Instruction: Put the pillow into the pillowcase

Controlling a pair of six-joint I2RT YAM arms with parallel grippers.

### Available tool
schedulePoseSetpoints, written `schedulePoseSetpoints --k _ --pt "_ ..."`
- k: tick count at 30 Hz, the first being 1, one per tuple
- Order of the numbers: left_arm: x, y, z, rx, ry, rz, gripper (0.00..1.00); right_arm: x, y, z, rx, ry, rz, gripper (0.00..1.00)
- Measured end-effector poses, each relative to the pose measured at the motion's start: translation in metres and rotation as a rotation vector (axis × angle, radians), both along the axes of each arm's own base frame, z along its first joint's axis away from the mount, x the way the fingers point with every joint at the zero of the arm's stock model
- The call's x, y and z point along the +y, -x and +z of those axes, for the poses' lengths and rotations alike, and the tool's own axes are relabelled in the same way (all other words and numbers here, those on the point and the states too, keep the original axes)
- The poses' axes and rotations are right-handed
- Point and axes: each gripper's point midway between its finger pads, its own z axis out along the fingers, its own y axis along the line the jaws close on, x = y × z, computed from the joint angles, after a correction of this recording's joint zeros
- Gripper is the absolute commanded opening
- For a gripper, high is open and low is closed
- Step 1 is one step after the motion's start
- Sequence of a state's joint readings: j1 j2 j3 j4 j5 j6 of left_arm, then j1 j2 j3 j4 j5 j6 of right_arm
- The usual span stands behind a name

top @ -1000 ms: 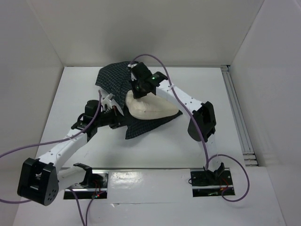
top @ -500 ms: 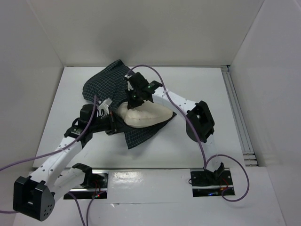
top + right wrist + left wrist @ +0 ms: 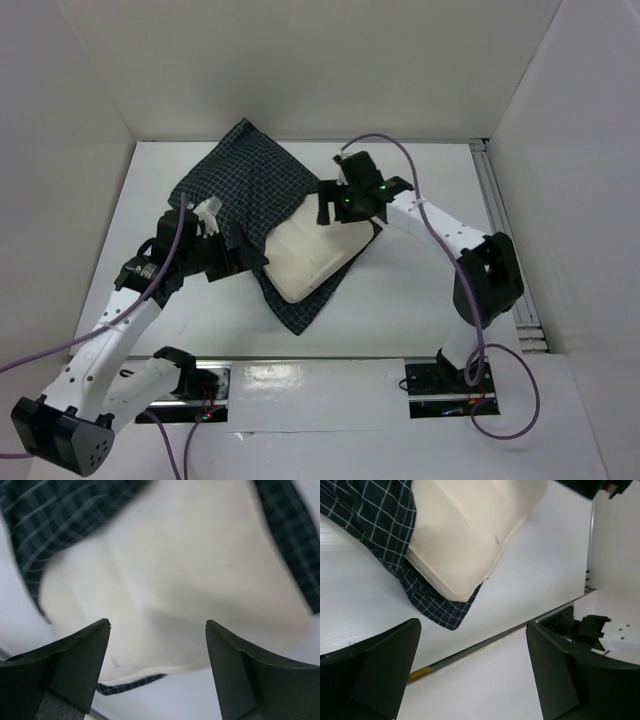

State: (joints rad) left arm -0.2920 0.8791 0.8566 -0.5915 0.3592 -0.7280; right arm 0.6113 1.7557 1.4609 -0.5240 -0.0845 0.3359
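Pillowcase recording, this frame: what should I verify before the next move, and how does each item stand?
1. Left gripper open with nothing between its fingers: ok.
2. Right gripper open and empty, over the pillow: ok.
3. Pillow fully inside the pillowcase: not ok; its near part lies bare on the case's lower layer.
4. Upper layer's edge at the opening free to grasp: cannot tell; the left arm covers part of it.
5. Pillow and pillowcase lying wholly on the table: not ok; the case's far corner reaches past the back edge.
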Motion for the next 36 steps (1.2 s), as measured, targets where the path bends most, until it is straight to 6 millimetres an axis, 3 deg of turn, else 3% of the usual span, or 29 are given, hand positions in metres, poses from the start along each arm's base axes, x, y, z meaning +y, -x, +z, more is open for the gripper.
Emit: schedulePoseSetpoints --k 2,5,8,10,12,13,14,17,18,21,25,26,28,30,32,35,36 --pt "0.005 -0.003 -0.002 0.007 -0.032 0.019 1.0 -0.037 -0.01 -0.007 0.014 0.017 -0.088 0.84" --pt "0.009 -0.008 -0.006 0.034 -0.071 0.038 1.0 -0.084 -0.024 -0.028 0.054 0.042 -0.208 0.75" --pt "0.009 -0.018 -0.006 0.053 -0.09 0.05 0.95 -0.108 -0.028 -0.049 0.11 0.043 -0.282 0.74" --pt "0.008 -0.025 -0.005 0.055 -0.095 0.054 0.94 -0.11 -0.035 -0.056 0.122 0.025 -0.296 0.76" --pt "0.006 -0.033 -0.004 0.057 -0.098 0.056 0.94 -0.105 -0.04 -0.064 0.133 0.002 -0.292 0.67" --pt "0.005 -0.035 -0.004 0.06 -0.1 0.054 0.94 -0.102 -0.041 -0.068 0.142 -0.007 -0.284 0.58" --pt "0.003 -0.039 -0.005 0.063 -0.102 0.054 0.92 -0.098 -0.041 -0.072 0.154 -0.02 -0.275 0.4" --pt "0.001 -0.045 -0.008 0.078 -0.109 0.051 0.92 -0.085 -0.037 -0.076 0.154 -0.049 -0.244 0.16" --pt "0.0 -0.046 -0.01 0.083 -0.113 0.05 0.92 -0.079 -0.034 -0.076 0.15 -0.06 -0.23 0.12" --pt "-0.003 -0.049 -0.017 0.111 -0.125 0.043 0.91 -0.049 -0.008 -0.078 0.165 -0.089 -0.147 0.1" --pt "-0.015 -0.046 -0.036 0.169 -0.158 0.007 0.91 0.012 0.053 -0.071 0.213 -0.128 0.05 0.39" --pt "-0.019 -0.044 -0.042 0.186 -0.171 -0.006 0.91 0.024 0.068 -0.066 0.217 -0.131 0.1 0.64" --pt "-0.021 -0.041 -0.053 0.216 -0.209 -0.016 0.91 0.033 0.085 -0.055 0.217 -0.137 0.152 0.8" --pt "-0.018 -0.04 -0.063 0.245 -0.263 -0.013 0.94 0.025 0.08 -0.042 0.18 -0.146 0.144 0.86" --pt "-0.016 -0.044 -0.068 0.262 -0.327 -0.001 0.98 0.003 0.058 -0.03 0.14 -0.158 0.081 0.87" --pt "-0.014 -0.057 -0.068 0.252 -0.452 0.016 0.99 -0.039 0.022 -0.034 0.112 -0.133 -0.049 0.87" --pt "-0.022 -0.065 -0.067 0.239 -0.487 0.01 0.99 -0.049 0.017 -0.038 0.118 -0.119 -0.077 0.87"
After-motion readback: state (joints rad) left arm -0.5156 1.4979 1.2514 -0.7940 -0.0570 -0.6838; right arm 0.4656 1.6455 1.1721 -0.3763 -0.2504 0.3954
